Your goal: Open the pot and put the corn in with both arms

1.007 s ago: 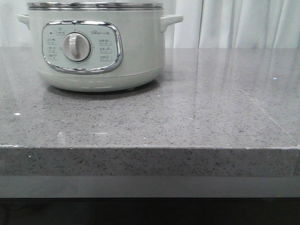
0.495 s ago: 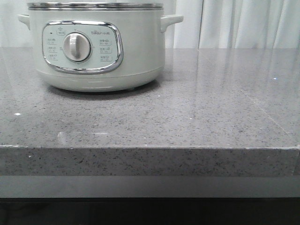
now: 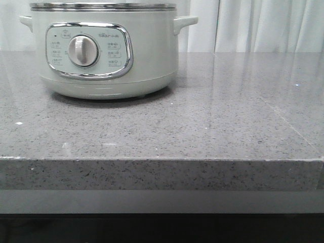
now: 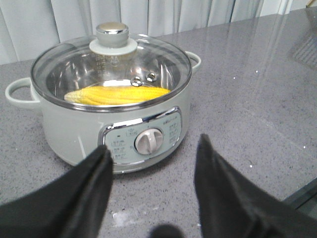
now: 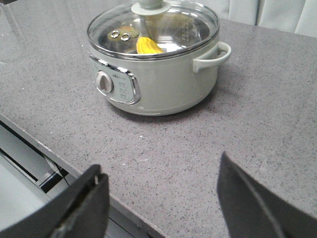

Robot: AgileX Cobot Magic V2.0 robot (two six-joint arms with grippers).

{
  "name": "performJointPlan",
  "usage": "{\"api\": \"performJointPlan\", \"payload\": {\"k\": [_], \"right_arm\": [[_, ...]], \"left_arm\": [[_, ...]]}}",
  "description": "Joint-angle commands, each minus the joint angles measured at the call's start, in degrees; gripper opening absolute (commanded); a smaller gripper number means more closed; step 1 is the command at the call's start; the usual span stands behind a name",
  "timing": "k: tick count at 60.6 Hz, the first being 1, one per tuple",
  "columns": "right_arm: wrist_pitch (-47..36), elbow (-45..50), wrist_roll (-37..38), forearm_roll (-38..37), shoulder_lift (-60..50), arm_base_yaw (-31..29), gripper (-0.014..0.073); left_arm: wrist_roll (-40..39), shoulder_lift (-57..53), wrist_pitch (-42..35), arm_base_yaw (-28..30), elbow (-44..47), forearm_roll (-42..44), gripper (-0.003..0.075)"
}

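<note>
My left claw (image 4: 153, 171) and right claw (image 5: 163, 198) both gape apart, holding nothing, back from the pot (image 3: 104, 50) on the counter (image 3: 212, 126). The corn (image 4: 116, 94) lies inside, under the closed glass lid (image 4: 111, 64).

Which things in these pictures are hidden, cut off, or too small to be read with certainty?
- Front view: the frame's top edge cuts off the pot; lid and contents unseen.
- Front view: neither gripper appears.
- Right wrist view: the lid rim and glare hide most of the corn.
- All views: control panel labels are too small to read.
</note>
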Motion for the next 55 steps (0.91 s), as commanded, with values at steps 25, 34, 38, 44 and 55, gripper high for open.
{"api": "performJointPlan", "payload": {"k": [25,34,38,44,55], "right_arm": [[-3.3,-1.4,0.1,0.4,0.1,0.0,-0.0067],[-3.3,-1.4,0.1,0.4,0.1,0.0,-0.0067],[-3.3,-1.4,0.1,0.4,0.1,0.0,-0.0067],[-3.3,-1.4,0.1,0.4,0.1,0.0,-0.0067],[-3.3,-1.4,0.1,0.4,0.1,0.0,-0.0067]], "left_arm": [[0.0,0.1,-5.0,-0.4,-1.0,-0.9,-0.002],[0.0,0.1,-5.0,-0.4,-1.0,-0.9,-0.002],[0.0,0.1,-5.0,-0.4,-1.0,-0.9,-0.002],[0.0,0.1,-5.0,-0.4,-1.0,-0.9,-0.002],[0.0,-1.1,-6.4,-0.7,0.5,-0.8,-0.002]]}}
